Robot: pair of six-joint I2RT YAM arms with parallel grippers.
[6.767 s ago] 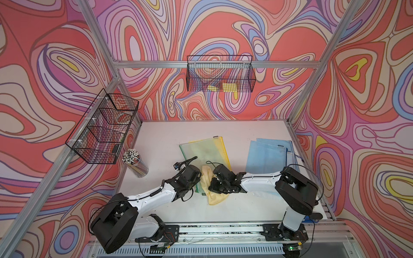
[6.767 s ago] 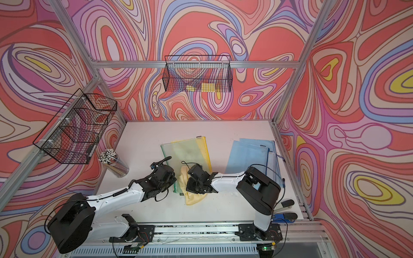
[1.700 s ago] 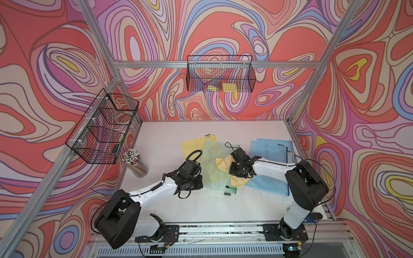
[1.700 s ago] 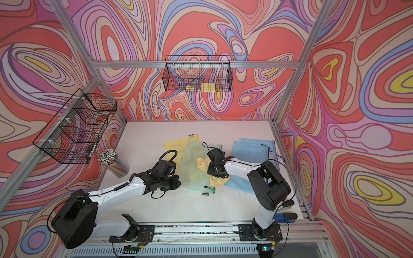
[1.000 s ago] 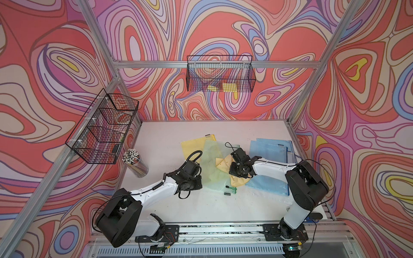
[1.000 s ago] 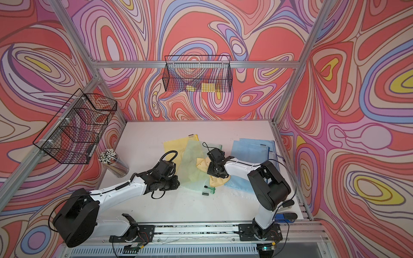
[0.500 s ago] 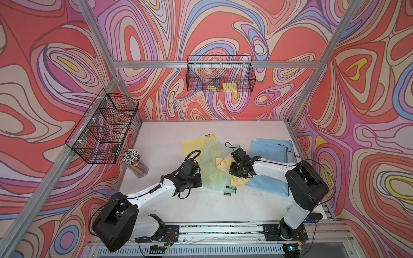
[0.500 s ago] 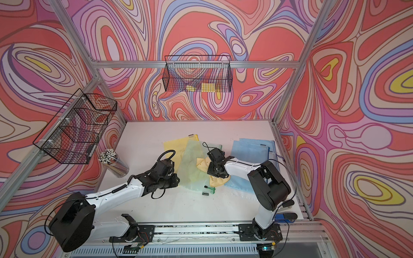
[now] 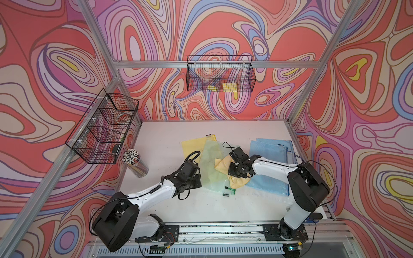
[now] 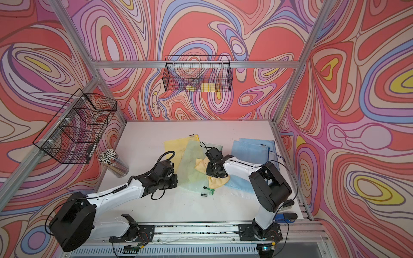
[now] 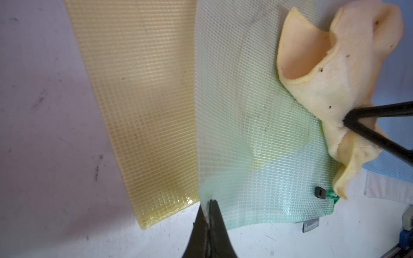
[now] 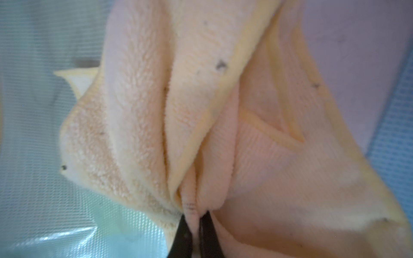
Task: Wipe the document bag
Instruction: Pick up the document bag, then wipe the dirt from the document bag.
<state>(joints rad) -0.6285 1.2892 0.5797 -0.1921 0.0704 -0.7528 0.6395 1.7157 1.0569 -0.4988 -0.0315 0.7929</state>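
The green mesh document bag (image 9: pixel 211 166) (image 10: pixel 190 172) (image 11: pixel 245 116) lies mid-table, partly over a yellow bag. My left gripper (image 9: pixel 199 180) (image 10: pixel 175 179) (image 11: pixel 209 204) is shut on the green bag's near left edge, which lifts slightly between the jaws. A yellow cloth (image 9: pixel 237 182) (image 10: pixel 216 182) (image 11: pixel 324 73) (image 12: pixel 201 89) rests bunched on the bag's right side. My right gripper (image 9: pixel 235 173) (image 10: pixel 212 173) (image 12: pixel 195 215) is shut on a fold of that cloth, pressing it down onto the green mesh (image 12: pixel 33 134).
A yellow document bag (image 9: pixel 192 145) (image 11: pixel 143 89) lies left of the green one, and blue bags (image 9: pixel 270 152) (image 10: pixel 252 147) lie to the right. A pen cup (image 9: pixel 134 162) stands at the left. Wire baskets (image 9: pixel 105 127) (image 9: pixel 220 77) hang on the walls. A black tag (image 9: pixel 226 195) lies near the bag's front corner.
My left gripper was already shut and has shifted only slightly. The right gripper and cloth have moved to the right.
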